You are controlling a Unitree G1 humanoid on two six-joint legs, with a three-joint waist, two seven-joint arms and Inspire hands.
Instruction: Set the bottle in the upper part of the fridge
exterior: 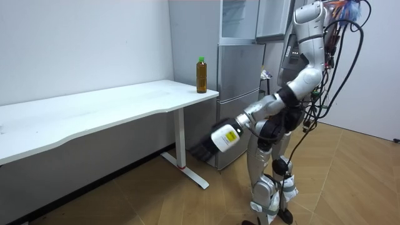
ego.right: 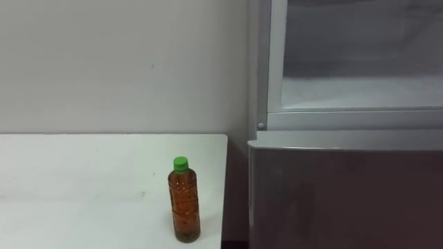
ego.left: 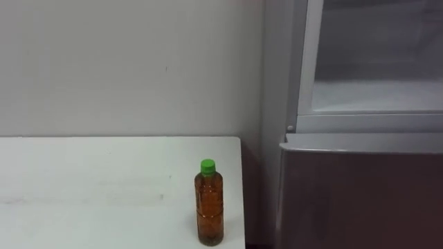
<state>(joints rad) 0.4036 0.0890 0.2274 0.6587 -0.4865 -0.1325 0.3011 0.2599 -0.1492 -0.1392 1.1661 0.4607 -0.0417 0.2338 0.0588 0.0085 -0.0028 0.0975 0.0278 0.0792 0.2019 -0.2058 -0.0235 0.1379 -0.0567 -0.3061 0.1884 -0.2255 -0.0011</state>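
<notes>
A clear bottle [ego.left: 210, 206] of brown drink with a green cap stands upright on the white table [ego.left: 83, 187], close to its right edge and front corner; it shows too in the right eye view [ego.right: 185, 205] and the room view [exterior: 201, 75]. To its right is the grey fridge [ego.left: 360, 194], whose upper compartment [ego.left: 377, 93] stands open with a bare white shelf. In the room view I stand before the fridge. My left hand [exterior: 202, 150] reaches low and forward, below table height, and my right hand [exterior: 265, 75] hangs down. Neither touches the bottle.
The upper fridge door [exterior: 273, 19] is swung open toward me. A narrow gap separates the table edge [ego.left: 241, 187] from the fridge side. A plain wall [ego.left: 124, 62] rises behind the table. Wooden floor [exterior: 350, 181] lies behind me.
</notes>
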